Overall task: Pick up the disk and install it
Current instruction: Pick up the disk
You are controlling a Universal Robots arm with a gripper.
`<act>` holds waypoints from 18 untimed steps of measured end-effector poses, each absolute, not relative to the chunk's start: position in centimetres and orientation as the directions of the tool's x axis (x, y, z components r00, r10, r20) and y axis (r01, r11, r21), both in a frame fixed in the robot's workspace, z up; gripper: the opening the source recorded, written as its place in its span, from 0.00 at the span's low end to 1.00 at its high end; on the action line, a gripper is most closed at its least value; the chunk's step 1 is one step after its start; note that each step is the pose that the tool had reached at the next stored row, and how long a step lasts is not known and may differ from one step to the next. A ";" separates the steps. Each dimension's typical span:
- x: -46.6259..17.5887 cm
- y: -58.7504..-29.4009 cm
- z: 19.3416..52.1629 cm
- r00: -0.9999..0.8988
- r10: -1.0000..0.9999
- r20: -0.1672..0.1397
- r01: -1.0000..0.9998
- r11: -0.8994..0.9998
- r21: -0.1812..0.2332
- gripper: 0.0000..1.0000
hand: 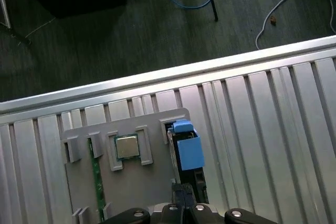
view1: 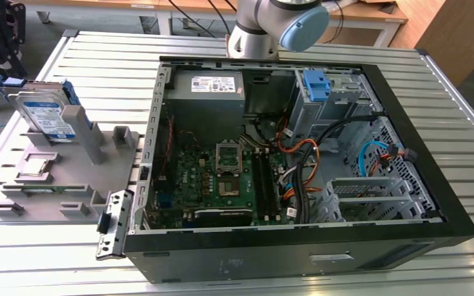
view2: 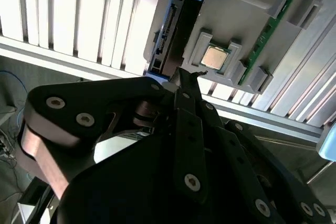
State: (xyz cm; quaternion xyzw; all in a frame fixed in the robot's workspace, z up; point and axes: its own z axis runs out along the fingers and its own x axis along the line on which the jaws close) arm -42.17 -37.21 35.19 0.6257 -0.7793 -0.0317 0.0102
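In the exterior view, the disk stood on its edge in the gray holder on the desk, at nine o'clock from the open computer case. The hand hung over it, not touching, and looked closed on nothing, I think.

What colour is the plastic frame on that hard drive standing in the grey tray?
Blue, on the disk, best seen in the first wrist view.
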 end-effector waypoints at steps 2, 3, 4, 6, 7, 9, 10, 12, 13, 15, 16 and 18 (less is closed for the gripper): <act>-42.2 -37.2 35.1 -0.205 -0.978 -0.029 -0.977 0.203 0.063 0.11; -42.2 -37.2 35.1 -0.199 -0.979 -0.034 -0.978 0.197 0.064 0.11; -42.2 -37.2 35.1 -0.193 -0.980 -0.037 -0.980 0.191 0.065 0.11; -42.2 -37.2 35.1 -0.183 -0.982 -0.045 -0.982 0.180 0.066 0.11; -42.2 -37.2 35.0 -0.178 -0.983 -0.049 -0.982 0.175 0.066 0.11; -42.2 -37.2 35.0 -0.175 -0.983 -0.058 -0.983 0.171 0.068 0.11; -42.2 -37.2 35.0 -0.175 -0.983 -0.059 -0.983 0.171 0.068 0.11; -42.2 -37.2 35.0 -0.175 -0.983 -0.059 -0.983 0.171 0.068 0.11; -42.2 -37.2 35.0 -0.175 -0.983 -0.059 -0.983 0.171 0.068 0.11; -42.2 -37.2 35.0 -0.175 -0.983 -0.059 -0.983 0.171 0.068 0.11; -42.2 -37.2 34.9 -0.175 -0.983 -0.059 -0.983 0.171 0.068 0.11; -42.4 -37.2 34.9 -0.175 -0.983 -0.060 -0.983 0.171 0.068 0.11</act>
